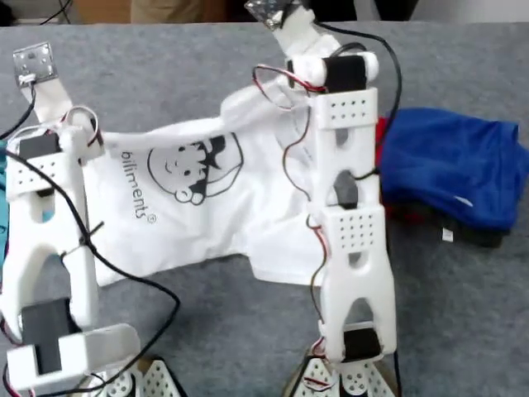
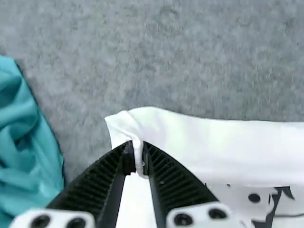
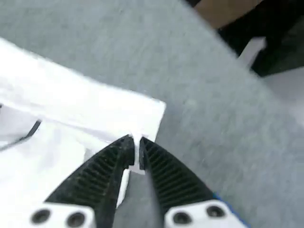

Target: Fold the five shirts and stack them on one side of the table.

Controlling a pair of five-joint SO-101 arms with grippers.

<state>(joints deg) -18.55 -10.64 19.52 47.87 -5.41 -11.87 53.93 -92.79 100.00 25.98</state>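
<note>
High view. White shirt (image 1: 207,223) with a cartoon print, spread flat on the grey table (image 1: 463,314); its upper edge is bunched and lifted at both far corners. Left arm (image 1: 45,198) stands over the shirt's left side, right arm (image 1: 351,223) over its right side. Blue shirt (image 1: 450,165), folded, lies just right of the right arm on top of a stack, with a red cloth edge (image 1: 381,136) and a dark cloth (image 1: 475,236) showing beneath it.

Left wrist view. Left gripper (image 2: 137,159): black ribbed jaws pressed together on a thin fold of the white shirt (image 2: 218,142), close to one corner of its hem. The rest of the shirt runs off to one side, with part of the print visible. Teal shirt (image 2: 21,156), crumpled, lies near that corner but apart from it, with bare table between.

Right wrist view. Right gripper (image 3: 135,149): jaws pinched on the white shirt's (image 3: 71,109) edge, just beside a corner. Grey table lies beyond.
</note>
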